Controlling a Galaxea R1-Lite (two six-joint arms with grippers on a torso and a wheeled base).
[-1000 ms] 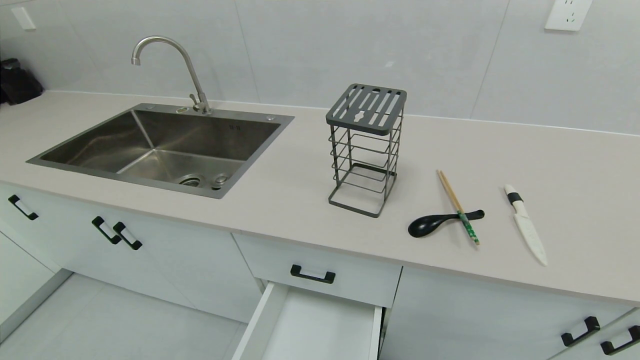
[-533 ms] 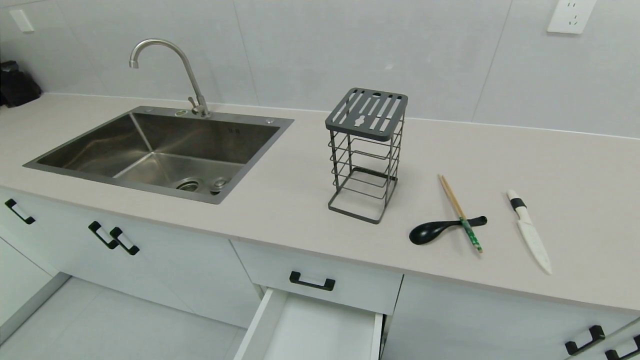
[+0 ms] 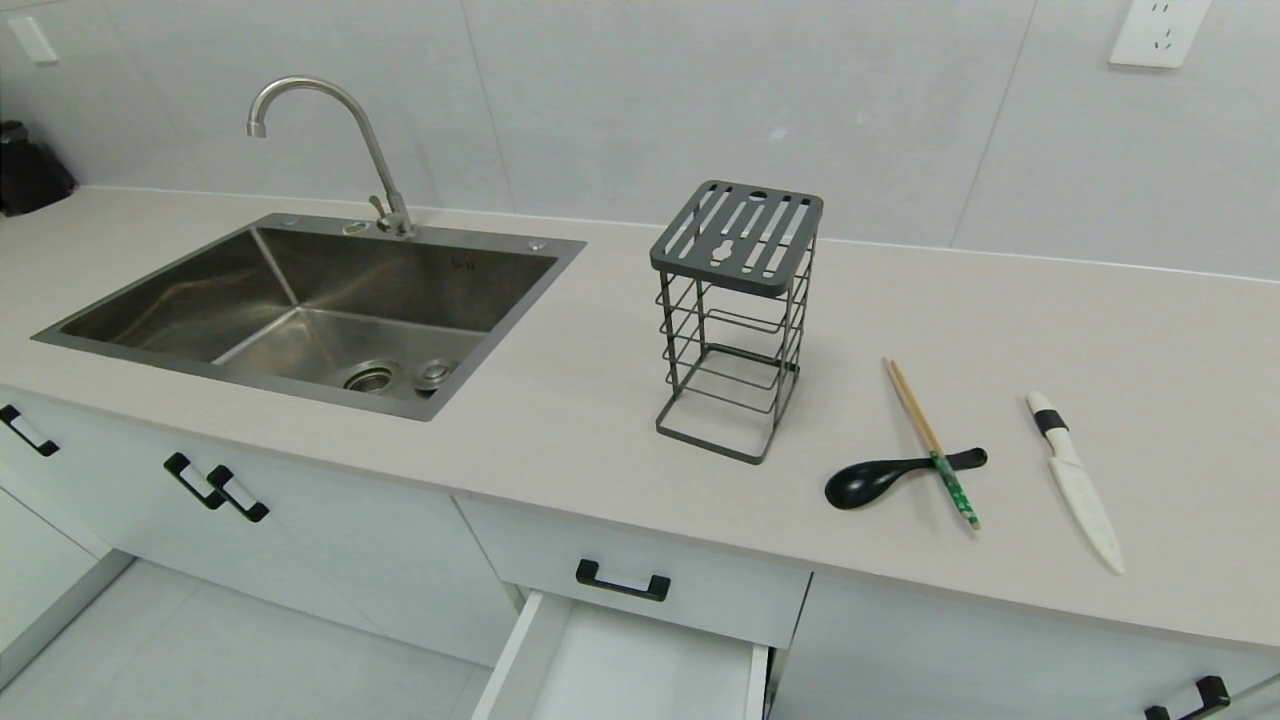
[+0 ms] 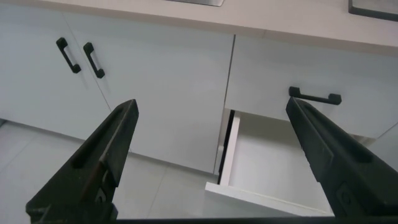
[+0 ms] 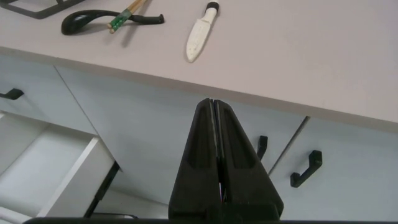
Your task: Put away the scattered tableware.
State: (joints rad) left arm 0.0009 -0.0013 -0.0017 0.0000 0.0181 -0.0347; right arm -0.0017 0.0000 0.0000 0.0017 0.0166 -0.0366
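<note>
Pale kitchen worktop [image 3: 600, 400] runs along a tiled wall, with white cabinet fronts beneath it.

Left hand [image 4: 211, 106] is released, its two dark fingers spread wide with nothing between them and touching nothing. It hangs in front of the cabinet fronts, and beyond the gap lies the open drawer [image 4: 273, 168], pulled out below a shut drawer with a black handle. Right hand [image 5: 213, 106] is clenched, its fingers pressed flat together on nothing. It hangs before the cabinet doors under the worktop's edge, apart from the tableware lying on the surface beyond it.

In the head view the tableware lies at the right of the frame. Black spoon [image 3: 865, 482] lies on the worktop with its bowl toward the left. Chopsticks [image 3: 930, 440] lie as a pair across its handle, touching it, their green patterned ends toward the frame's bottom. White knife [image 3: 1080, 490], with a black band on its handle, lies by itself farther right, tip toward the lower right corner.

Grey wire rack [image 3: 735, 320] with a slotted top stands upright at centre frame, near the spoon and apart from it. Steel sink [image 3: 400, 270] and its curved tap [image 3: 376, 165] fill the left, and a white socket [image 3: 1158, 30] sits at the upper right. A small mark on the sink's back wall is too small to read.
</note>
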